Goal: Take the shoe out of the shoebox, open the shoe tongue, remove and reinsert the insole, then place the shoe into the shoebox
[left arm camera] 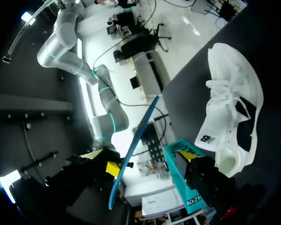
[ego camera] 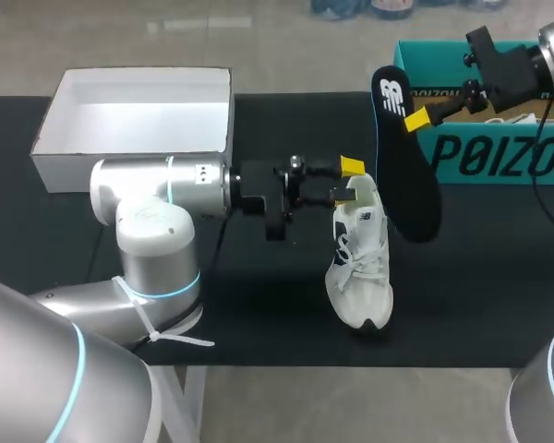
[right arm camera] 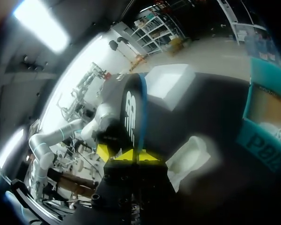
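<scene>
Left arm [ego camera: 152, 231] bulks closest, its left gripper [ego camera: 346, 181] looking clamped on the heel collar of the white shoe [ego camera: 362, 268], which sits toe-forward on the black table [ego camera: 258, 305], outside the teal shoebox [ego camera: 499, 152]. Right gripper [ego camera: 423, 117] pinches the heel end of the black insole [ego camera: 408, 175], held in the air just beside and above the shoe. Judging progress: shoe out, insole pulled. Tongue state can't tell. Left to do: reinsert the insole, then put the shoe in the box.
</scene>
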`<state>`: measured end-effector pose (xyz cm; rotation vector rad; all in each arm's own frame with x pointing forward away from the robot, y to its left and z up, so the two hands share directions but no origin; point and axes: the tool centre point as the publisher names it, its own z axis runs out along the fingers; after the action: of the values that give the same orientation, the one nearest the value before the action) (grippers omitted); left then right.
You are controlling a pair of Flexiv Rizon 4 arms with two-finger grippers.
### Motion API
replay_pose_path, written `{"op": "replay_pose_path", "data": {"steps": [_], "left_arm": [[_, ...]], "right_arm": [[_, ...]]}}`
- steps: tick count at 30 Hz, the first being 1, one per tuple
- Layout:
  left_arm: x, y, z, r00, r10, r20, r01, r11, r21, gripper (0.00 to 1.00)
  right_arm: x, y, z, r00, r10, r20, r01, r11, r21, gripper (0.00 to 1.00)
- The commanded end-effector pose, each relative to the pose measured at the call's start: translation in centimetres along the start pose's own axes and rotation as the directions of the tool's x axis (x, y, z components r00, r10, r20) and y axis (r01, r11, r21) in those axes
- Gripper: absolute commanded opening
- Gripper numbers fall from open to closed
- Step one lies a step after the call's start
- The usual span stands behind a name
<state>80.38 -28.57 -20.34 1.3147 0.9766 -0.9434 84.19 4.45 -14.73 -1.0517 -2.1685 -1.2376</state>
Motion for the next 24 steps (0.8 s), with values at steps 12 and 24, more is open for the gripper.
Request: {"op": "replay_pose_path", "data": {"steps": [12,24], "left_arm": [[0.6,0.1,2.0,0.999,0.051,-0.003,-0.052,0.998,-0.031,1.00],[0.4,1.9,3.8,0.997,0.078,0.004,-0.077,0.997,-0.028,0.98]], "right_arm": [[1.0,-1.0,1.3,0.998,0.041,-0.042,-0.042,0.999,-0.024,0.00],[2.3,-1.4,3.2,0.993,0.033,-0.114,-0.039,0.998,-0.048,0.00]]}}
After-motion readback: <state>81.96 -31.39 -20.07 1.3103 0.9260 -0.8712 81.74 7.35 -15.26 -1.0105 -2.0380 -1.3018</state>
